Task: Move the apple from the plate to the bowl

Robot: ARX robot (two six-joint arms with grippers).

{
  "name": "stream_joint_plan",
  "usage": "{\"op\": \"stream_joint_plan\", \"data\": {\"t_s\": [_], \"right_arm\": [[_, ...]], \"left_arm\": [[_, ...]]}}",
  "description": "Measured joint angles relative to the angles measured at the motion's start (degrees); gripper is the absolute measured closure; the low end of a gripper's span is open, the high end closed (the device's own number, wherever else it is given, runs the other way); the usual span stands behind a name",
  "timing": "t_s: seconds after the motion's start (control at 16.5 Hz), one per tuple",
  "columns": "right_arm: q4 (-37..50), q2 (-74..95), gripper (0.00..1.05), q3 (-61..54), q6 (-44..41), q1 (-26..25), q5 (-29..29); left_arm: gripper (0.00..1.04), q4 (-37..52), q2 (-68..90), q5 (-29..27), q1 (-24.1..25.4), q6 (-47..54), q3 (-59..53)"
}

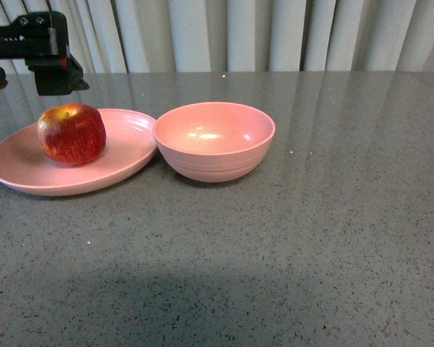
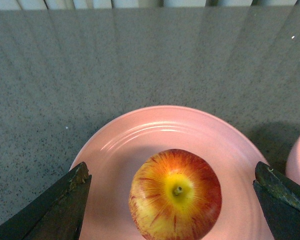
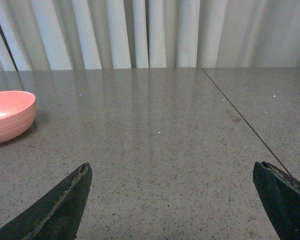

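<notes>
Left gripper (image 2: 171, 170), released, is hovering over the apple (image 1: 71, 134) on the plate (image 1: 14, 170); the bowl (image 1: 213, 155) is sitting just right.

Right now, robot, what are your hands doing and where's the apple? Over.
Left hand open, above apple on plate. Right hand open, holding nothing. Bowl empty, beside plate; nothing blocking.

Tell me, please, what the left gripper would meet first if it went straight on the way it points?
Probably the apple: it sits on the plate, centred between the open fingers of the left gripper; the gap to it is unclear.
</notes>
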Motion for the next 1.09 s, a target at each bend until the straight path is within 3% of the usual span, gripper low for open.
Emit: {"op": "stream_joint_plan", "data": {"t_s": [0.79, 0.97, 1.09], "right_arm": [[0.0, 0.0, 0.07, 0.0, 0.0, 0.0, 0.0], [0.0, 0.0, 0.07, 0.0, 0.0, 0.0, 0.0], [0.0, 0.0, 0.07, 0.0, 0.0, 0.0, 0.0]], "left_arm": [[0.07, -8.5, 9.2, 0.9, 0.1, 0.1, 4.2], [0.32, -7.8, 9.0, 1.4, 0.1, 0.1, 4.2], [0.39, -7.7, 8.7, 1.4, 0.1, 0.2, 4.2]]}}
